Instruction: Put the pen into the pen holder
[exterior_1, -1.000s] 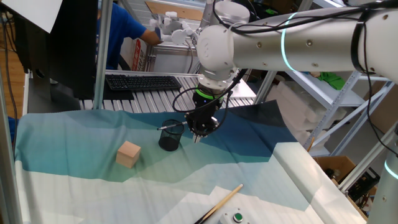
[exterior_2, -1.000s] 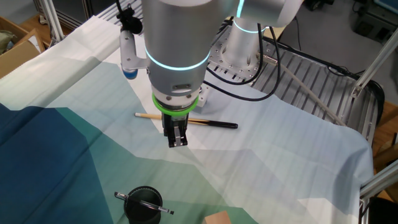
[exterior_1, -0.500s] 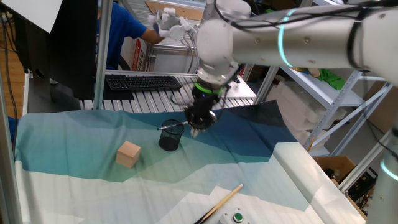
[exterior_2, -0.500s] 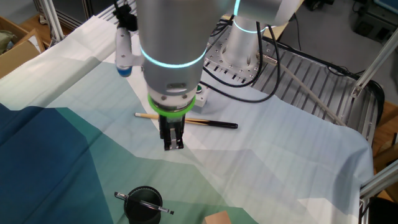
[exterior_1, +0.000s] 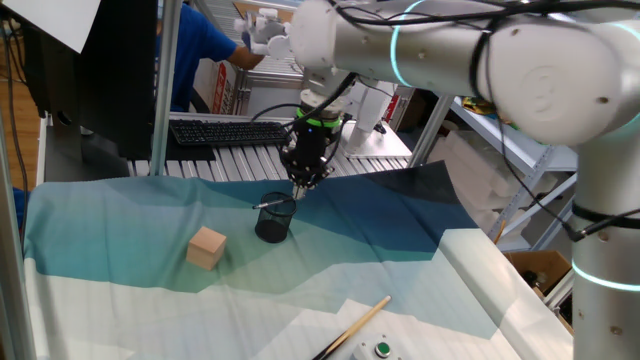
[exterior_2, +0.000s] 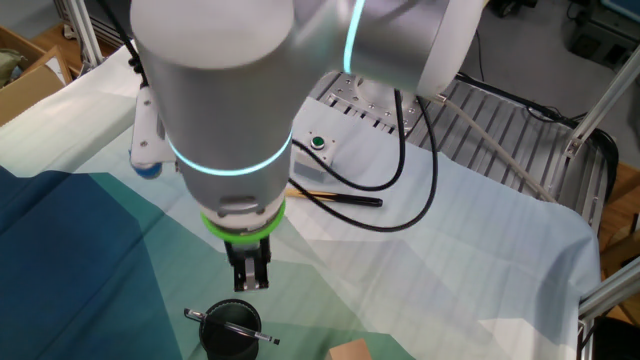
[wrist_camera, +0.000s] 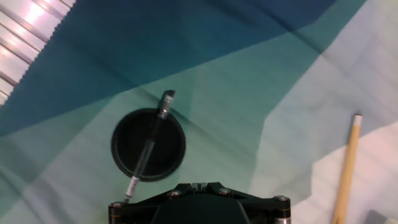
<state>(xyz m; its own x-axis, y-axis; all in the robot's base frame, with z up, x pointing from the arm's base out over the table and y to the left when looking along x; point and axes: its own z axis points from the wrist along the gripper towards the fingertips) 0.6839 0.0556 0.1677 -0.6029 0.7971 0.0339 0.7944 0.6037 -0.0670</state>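
end effector (exterior_2: 251, 283): closed, empty | pen (exterior_2: 232, 327): lies across pen holder (exterior_2: 228, 332) rim, just below end effector, apart | tabletop (exterior_2: 470, 230)

- pen holder (exterior_1: 273, 221) mouth is only partly blocked: the pen (wrist_camera: 148, 148) lies slanted across the rim, both ends poking past it
- gripper (exterior_1: 302, 186) hangs with jaws together just above the holder's far-right edge
- tan block (exterior_1: 207, 247) sits near-left, apart from the holder
- wooden stick (exterior_2: 325, 195) lies well apart
- cloth (exterior_1: 400, 230) around the holder is open
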